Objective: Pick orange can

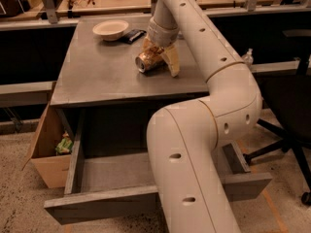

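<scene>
Your arm (194, 144) rises thick and pale from the bottom of the view, folds at an elbow on the right, and reaches up and left to the wrist (163, 30). Your claw (159, 61) hangs from that wrist pointing down, low over the far middle of the counter (97, 76). Its two tan fingers (172, 64) are spread apart, the nearer one tipped down close to the surface.

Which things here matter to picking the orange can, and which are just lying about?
Job: orange can, on its side on the table; gripper, at the can.
Lying about: bowl, dark packet, open drawer, cardboard box.
</scene>
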Tool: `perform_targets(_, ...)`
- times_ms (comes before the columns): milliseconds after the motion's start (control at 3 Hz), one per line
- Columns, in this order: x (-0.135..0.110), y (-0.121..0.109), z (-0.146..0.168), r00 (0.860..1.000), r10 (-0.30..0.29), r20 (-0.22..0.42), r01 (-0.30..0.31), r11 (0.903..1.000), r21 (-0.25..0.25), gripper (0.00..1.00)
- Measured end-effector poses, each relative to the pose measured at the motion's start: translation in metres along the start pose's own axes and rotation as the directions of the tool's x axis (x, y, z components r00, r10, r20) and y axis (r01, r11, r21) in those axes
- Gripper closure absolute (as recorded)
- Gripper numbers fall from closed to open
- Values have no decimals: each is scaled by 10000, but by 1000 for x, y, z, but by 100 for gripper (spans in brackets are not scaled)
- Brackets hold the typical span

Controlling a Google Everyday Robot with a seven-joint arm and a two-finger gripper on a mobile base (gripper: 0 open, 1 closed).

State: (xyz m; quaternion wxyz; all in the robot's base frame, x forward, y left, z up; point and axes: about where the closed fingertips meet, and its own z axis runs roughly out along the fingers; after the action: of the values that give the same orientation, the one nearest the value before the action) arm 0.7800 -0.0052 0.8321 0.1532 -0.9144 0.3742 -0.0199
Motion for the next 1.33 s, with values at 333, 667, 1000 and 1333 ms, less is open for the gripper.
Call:
perform_targets(333, 0, 0, -1, 10000, 3, -4, -3, 10000, 0, 42)
perform_targets(667, 0, 0, -4, 10000, 12, -20, -12, 10000, -3, 46)
perform_targets(1000, -1, 1, -5, 10000, 17, -25, -17, 10000, -3, 60)
perform_targets(1333, -1, 1, -7, 10000, 21, -29, -21, 10000, -2, 65)
